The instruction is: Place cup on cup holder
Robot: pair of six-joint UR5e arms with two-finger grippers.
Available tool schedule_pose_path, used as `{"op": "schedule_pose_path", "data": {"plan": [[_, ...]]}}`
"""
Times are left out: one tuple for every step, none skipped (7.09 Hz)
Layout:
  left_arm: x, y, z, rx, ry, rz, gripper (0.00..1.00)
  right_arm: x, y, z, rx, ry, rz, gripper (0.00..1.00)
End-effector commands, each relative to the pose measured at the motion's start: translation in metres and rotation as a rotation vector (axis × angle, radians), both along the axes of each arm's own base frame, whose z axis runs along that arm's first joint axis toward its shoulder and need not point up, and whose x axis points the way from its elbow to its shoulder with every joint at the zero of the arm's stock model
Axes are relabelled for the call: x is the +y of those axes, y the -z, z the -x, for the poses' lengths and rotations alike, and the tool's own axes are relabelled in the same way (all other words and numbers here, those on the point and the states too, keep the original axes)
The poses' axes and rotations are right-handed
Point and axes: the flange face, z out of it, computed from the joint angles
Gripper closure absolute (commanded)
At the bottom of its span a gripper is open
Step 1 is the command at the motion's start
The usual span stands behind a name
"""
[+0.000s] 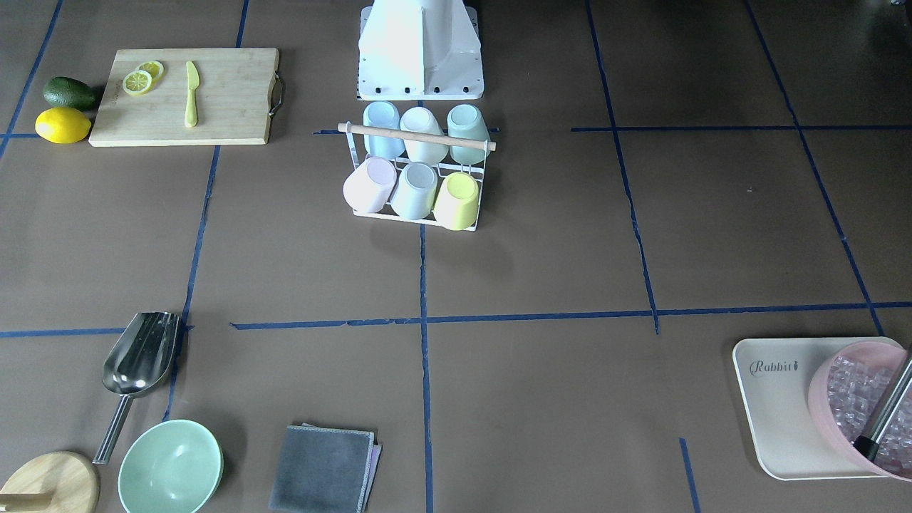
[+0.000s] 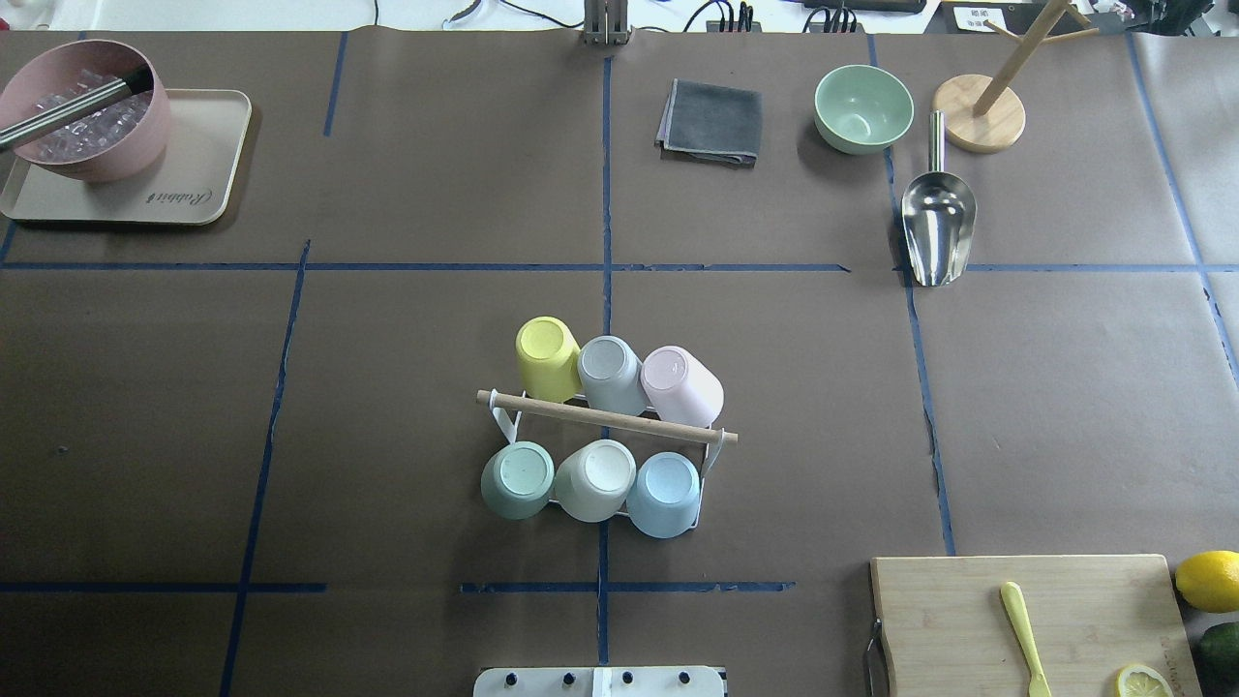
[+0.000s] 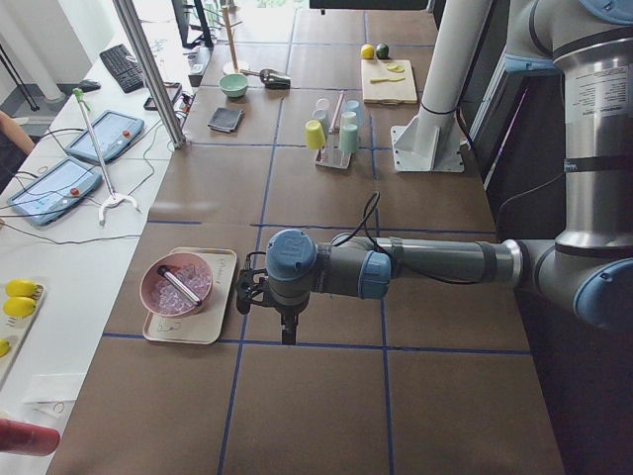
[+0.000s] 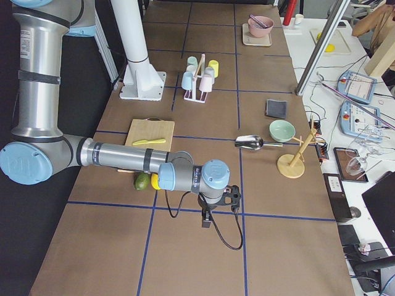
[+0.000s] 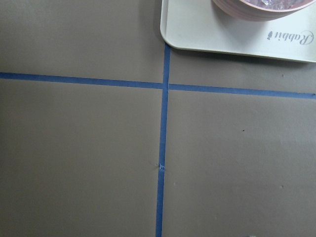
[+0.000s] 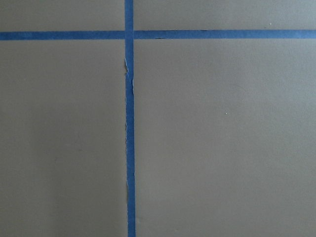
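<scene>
Cup holder (image 2: 605, 423) full: six cups (image 2: 547, 353), three toward 12 o'clock, three toward 6 (no prong looks free). Task looks done. Left hand (image 3: 287, 334) and right hand (image 4: 206, 221) well off; open or closed, cannot tell.

Six cups (image 2: 594, 481) on the cup holder (image 2: 605, 419)

Robot lab: taped table (image 2: 387, 387), teach pendants (image 3: 109, 136).

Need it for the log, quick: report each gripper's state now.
Left gripper: cannot tell, it shows only in a side view.
Right gripper: cannot tell, it shows only in a side view.
</scene>
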Motion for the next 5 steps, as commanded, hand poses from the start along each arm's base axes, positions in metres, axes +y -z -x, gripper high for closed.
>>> {"op": "schedule_pose_path", "data": {"plan": [[0.004, -0.009, 0.003, -0.016, -0.058, 0.056, 0.00, 0.000, 0.000, 0.000, 0.000, 0.000, -0.002, 0.00], [0.005, -0.011, 0.007, -0.042, -0.054, 0.056, 0.00, 0.000, 0.000, 0.000, 0.000, 0.000, -0.002, 0.00], [0.009, -0.015, 0.008, -0.051, -0.055, 0.059, 0.00, 0.000, 0.000, 0.000, 0.000, 0.000, -0.002, 0.00], [0.009, -0.019, 0.010, -0.088, -0.065, 0.054, 0.00, 0.000, 0.000, 0.000, -0.002, 0.000, -0.002, 0.00], [0.014, -0.028, 0.016, -0.162, -0.088, 0.046, 0.00, 0.000, 0.000, -0.001, -0.002, -0.002, -0.002, 0.00]]}}
